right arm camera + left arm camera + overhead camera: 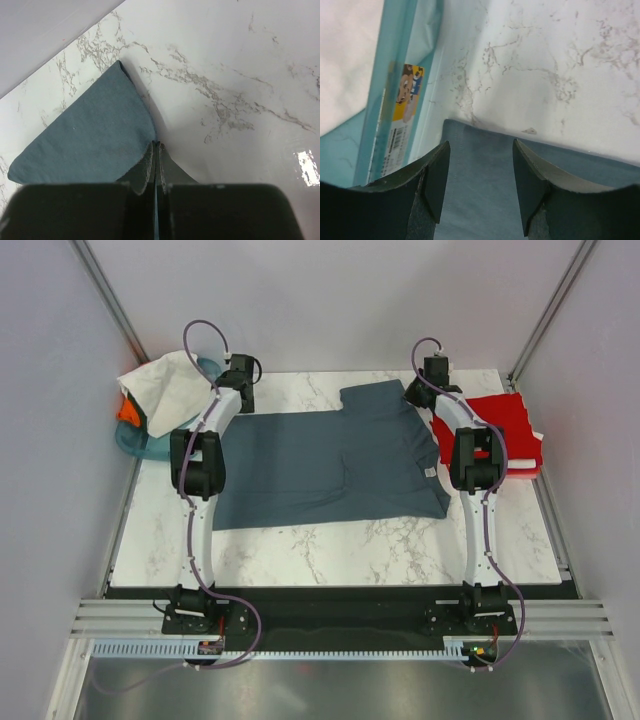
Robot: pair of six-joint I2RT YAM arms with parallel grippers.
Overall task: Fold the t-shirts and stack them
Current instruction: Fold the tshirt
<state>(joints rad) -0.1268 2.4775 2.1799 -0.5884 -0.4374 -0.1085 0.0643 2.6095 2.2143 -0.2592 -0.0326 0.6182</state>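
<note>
The slate blue-grey t-shirt [330, 460] is lying spread on the marble table [330, 540]. At its far edge, all 3 views are showing the grips — left gripper [480, 145] gaping over a corner beside the teal basket [395, 75], right gripper [156, 145] clamping shut on the cloth's edge.

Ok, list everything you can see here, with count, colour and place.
table: one, white marble, under everything.
basket: one, teal, far left corner.
blue-grey t-shirt: one, slate blue-grey, spread flat in the middle.
red t-shirt: one visible, red, folded at the right edge.
white t-shirt: one, white, draped over the basket.
orange t-shirt: one, orange, poking from the basket.
left hand: one, black, open over the blue-grey shirt's far left corner.
right hand: one, black, shut on its far right edge.
</note>
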